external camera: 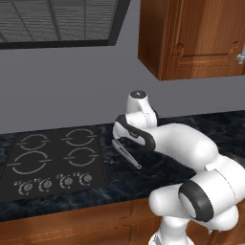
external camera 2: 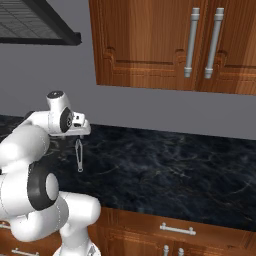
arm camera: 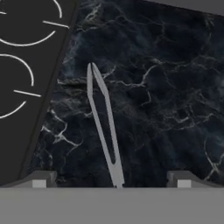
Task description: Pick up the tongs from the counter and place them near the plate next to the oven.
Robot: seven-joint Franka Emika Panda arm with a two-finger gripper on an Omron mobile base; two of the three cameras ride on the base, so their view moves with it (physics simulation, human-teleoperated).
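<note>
The slim grey metal tongs [arm camera: 103, 127], two long narrow arms joined at one end, lie flat on the black marble-look counter [arm camera: 175, 87] with faint white veins, just beside the right edge of the black cooktop [external camera: 52, 160] with white burner rings and a row of knobs along its front. In the hand view the tongs run from about 11 o'clock down to 6 o'clock: the two free tips sit close together at the upper end, the arms spread a little in the middle, and the joined end reaches the bottom between the two finger tips [arm camera: 41, 180]. The white arm's two-finger gripper [arm camera: 111, 181] hangs above the tongs with its jaws spread wide, one tip on each side of the joined end, and nothing is gripped between them; whether the tips touch the counter I cannot tell. In the left base view the tongs [external camera: 127, 154] lie at 6 o'clock under the white wrist, slanting toward the counter's front edge. In the right base view they [external camera 2: 79, 156] lie just under the hand, with a wide stretch of counter at 3 o'clock and brown wooden wall cabinets [external camera 2: 165, 42] with steel handles at 12 o'clock.
</note>
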